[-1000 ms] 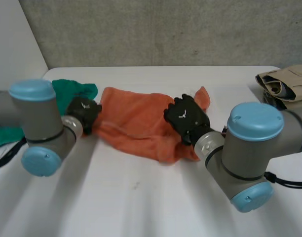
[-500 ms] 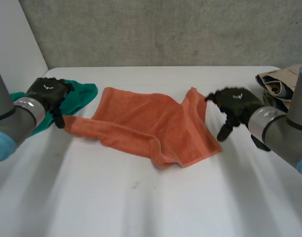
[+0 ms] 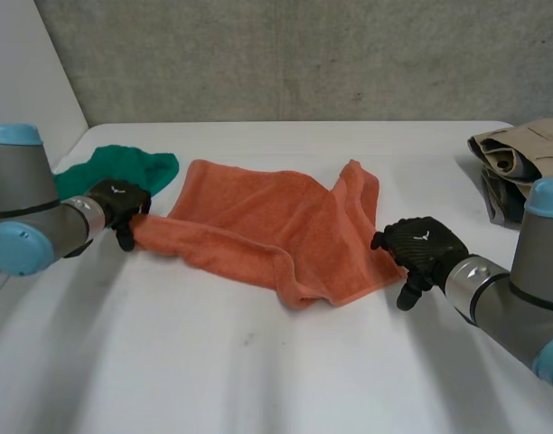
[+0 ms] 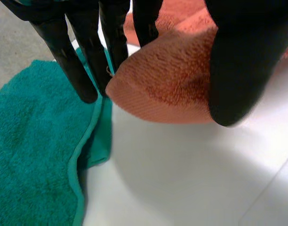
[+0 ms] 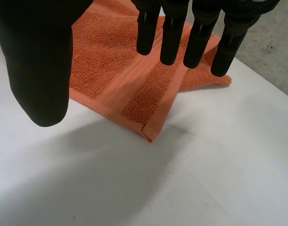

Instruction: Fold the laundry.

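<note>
Head view: orange towel [image 3: 276, 226] sprawls mid-table, long axis running from left edge toward right edge. Your left hand [image 3: 121, 203] is at its left end, right hand [image 3: 421, 249] at its near right corner.
Left wrist view: towel end pinched between straight fingers [image 4: 78, 61] and thumb; green towel [image 4: 36, 141] just beside.
Right wrist view: right hand spread wide, holding nothing, corner below fingertips; contact with cloth hard to judge.

One orange towel [image 3: 258, 217]; one green towel [image 3: 132, 170]; one beige cloth bundle [image 3: 520, 149]; one table [image 3: 258, 362].
</note>
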### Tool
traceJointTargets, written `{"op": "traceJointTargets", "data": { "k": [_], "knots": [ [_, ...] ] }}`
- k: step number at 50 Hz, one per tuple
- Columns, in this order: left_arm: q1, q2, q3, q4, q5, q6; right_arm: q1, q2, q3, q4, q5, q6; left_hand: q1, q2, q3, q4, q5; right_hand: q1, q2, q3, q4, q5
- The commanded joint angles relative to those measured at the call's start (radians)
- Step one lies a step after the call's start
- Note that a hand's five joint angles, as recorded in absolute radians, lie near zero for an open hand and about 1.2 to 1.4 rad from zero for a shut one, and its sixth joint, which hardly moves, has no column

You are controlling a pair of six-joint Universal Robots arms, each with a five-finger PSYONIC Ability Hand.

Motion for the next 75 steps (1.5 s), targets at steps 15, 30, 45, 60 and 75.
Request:
{"op": "traceJointTargets", "data": {
  "k": [15,30,45,60,75],
  "knots": [
    [-0.092,0.393,-0.025,-0.018,-0.125,-0.071,0.001,-0.086,0.059,0.003,0.005,0.155,0.686,0.709,0.727,0.723,0.725,-0.121,-0.113,-0.119,-0.126,-0.138],
    [-0.228,0.638,0.117,-0.084,-0.130,-0.177,0.265,-0.008,0.045,-0.050,0.139,0.525,0.686,0.709,0.727,0.723,0.725,-0.130,-0.121,-0.127,-0.135,-0.147],
    [-0.343,0.665,0.340,-0.191,-0.231,-0.212,0.426,0.164,-0.191,-0.061,0.452,0.758,0.686,0.709,0.727,0.723,0.725,-0.165,-0.157,-0.163,-0.170,-0.182],
    [-0.352,0.700,0.245,-0.182,-0.237,-0.240,0.518,0.228,-0.266,-0.044,0.416,0.674,0.686,0.709,0.727,0.723,0.725,-0.156,-0.148,-0.154,-0.161,-0.173],
    [-0.332,0.714,0.191,-0.157,-0.227,-0.288,0.595,0.321,-0.361,-0.190,0.324,0.479,0.686,0.709,0.727,0.723,0.725,-0.154,-0.145,-0.151,-0.159,-0.170]
  ]
}}
